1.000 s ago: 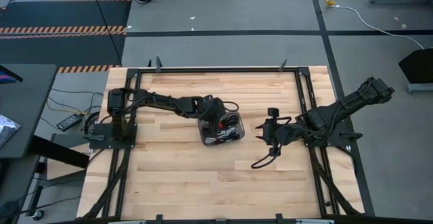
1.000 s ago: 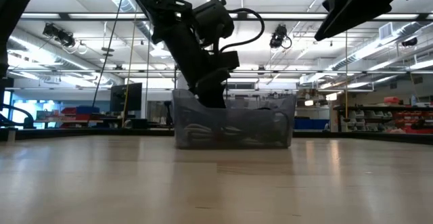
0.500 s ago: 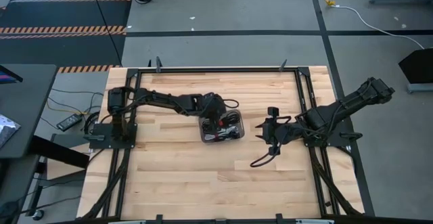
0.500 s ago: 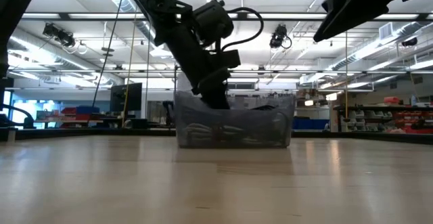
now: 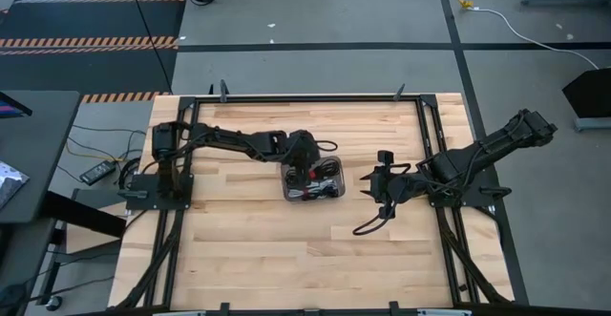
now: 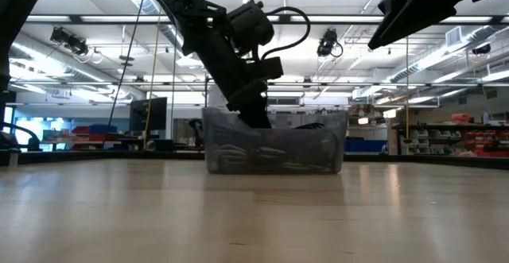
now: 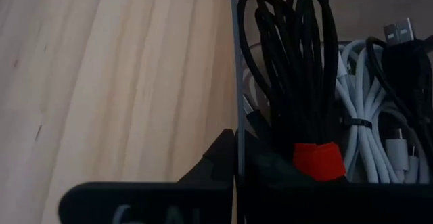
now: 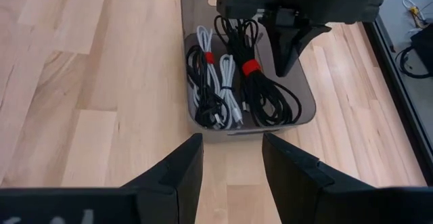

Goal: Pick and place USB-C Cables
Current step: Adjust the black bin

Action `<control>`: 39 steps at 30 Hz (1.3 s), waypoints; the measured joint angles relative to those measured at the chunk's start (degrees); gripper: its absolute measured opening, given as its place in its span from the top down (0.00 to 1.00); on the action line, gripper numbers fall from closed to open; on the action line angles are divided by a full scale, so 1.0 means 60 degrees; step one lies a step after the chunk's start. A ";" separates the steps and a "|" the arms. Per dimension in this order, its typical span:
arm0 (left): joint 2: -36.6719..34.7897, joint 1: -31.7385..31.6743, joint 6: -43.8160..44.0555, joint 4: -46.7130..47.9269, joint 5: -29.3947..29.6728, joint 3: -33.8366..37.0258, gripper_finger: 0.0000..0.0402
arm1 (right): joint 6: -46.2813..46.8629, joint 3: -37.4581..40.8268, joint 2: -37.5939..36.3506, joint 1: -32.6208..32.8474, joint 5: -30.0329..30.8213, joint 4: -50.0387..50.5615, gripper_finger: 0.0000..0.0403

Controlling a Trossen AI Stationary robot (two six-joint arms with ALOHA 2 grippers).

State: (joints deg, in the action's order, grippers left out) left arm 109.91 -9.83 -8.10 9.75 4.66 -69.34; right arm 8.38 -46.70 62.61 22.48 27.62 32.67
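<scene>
A grey see-through tray point(image 5: 341, 199) stands mid-table and holds several coiled USB-C cables. A black bundle with a red band point(image 8: 254, 92) lies by the tray's far wall. White coils point(image 8: 226, 82), one with a red band, and a second black bundle lie beside it. My left gripper point(image 5: 304, 166) is shut and points down into the tray point(image 6: 318, 148), dipping below its rim point(image 6: 256, 120). In the left wrist view it point(image 7: 235, 158) sits at the tray wall point(image 7: 233, 61), beside the black bundle point(image 7: 298, 82). My right gripper point(image 5: 368, 184) waits open to the tray's right, over bare wood point(image 8: 232, 163). My left gripper comes from above, pointing down, its shut fingertips point(image 8: 287, 72) pinching the tray's far wall, one on each side. Whether it touches a strand, I cannot tell: dark fingers and dark cable merge.
A black cord point(image 5: 368, 222) on my right gripper loops in the air above the wood. Black frame rails point(image 5: 434, 144) run along the table's left, right and far edges. Bare wood lies on the tray's near side point(image 5: 286, 249) and to its left point(image 7: 101, 82).
My left gripper has edged slightly toward the table's far side. The right arm has kept still.
</scene>
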 joint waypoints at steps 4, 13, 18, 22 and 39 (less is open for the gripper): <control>0.0000 -0.0103 -0.0024 -0.0002 -0.0002 0.0000 0.98 | 0.0000 0.0000 0.0000 0.0000 0.0000 0.0000 0.60; 0.0000 -0.0170 -0.0049 -0.0026 -0.0209 0.0000 0.98 | 0.0000 0.0000 0.0000 -0.0003 0.0000 -0.0004 0.60; 0.0000 -0.0159 -0.0334 -0.0024 -0.0396 0.0000 0.98 | 0.0000 0.0000 0.0000 -0.0001 -0.0002 -0.0019 0.60; 0.0000 -0.0205 -0.0609 -0.0020 -0.0544 0.0000 0.98 | 0.0000 0.0000 0.0000 -0.0003 0.0000 -0.0138 0.60; 0.0000 -0.0388 -0.0788 -0.0438 -0.0779 0.0000 0.98 | -0.0100 0.0000 0.0000 -0.0003 -0.0004 -0.0220 0.60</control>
State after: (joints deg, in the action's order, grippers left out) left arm 109.91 -12.16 -12.82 7.12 -0.01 -69.34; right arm 7.78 -46.70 62.61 22.46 27.59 31.34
